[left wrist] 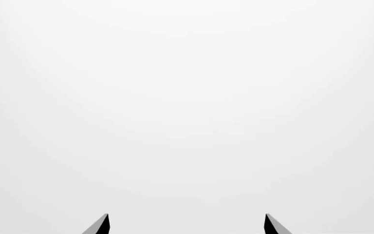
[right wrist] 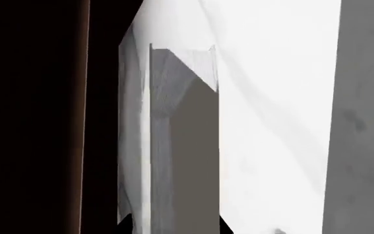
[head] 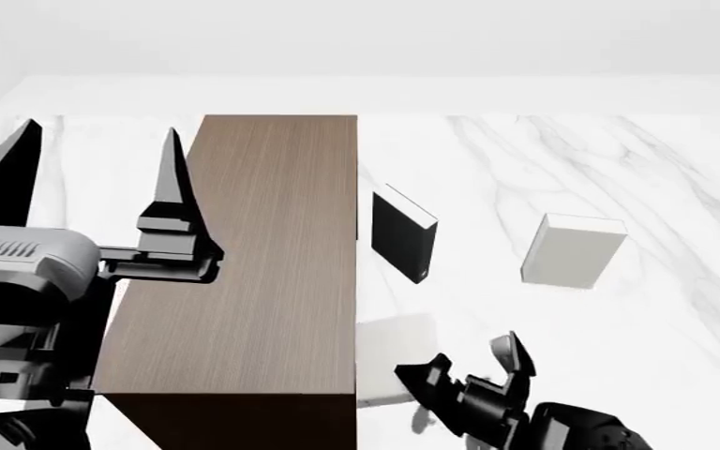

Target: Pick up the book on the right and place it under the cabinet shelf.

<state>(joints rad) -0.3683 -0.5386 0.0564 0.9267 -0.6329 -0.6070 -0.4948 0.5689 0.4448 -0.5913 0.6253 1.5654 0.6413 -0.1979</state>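
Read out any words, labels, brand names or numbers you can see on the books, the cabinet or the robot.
None can be read.
The black book: plain cover, no title showing.
The blocky pale book: blank faces.
The thin pale book by the right gripper: no print visible.
The cabinet: bare wood grain.
The left gripper: no markings showing.
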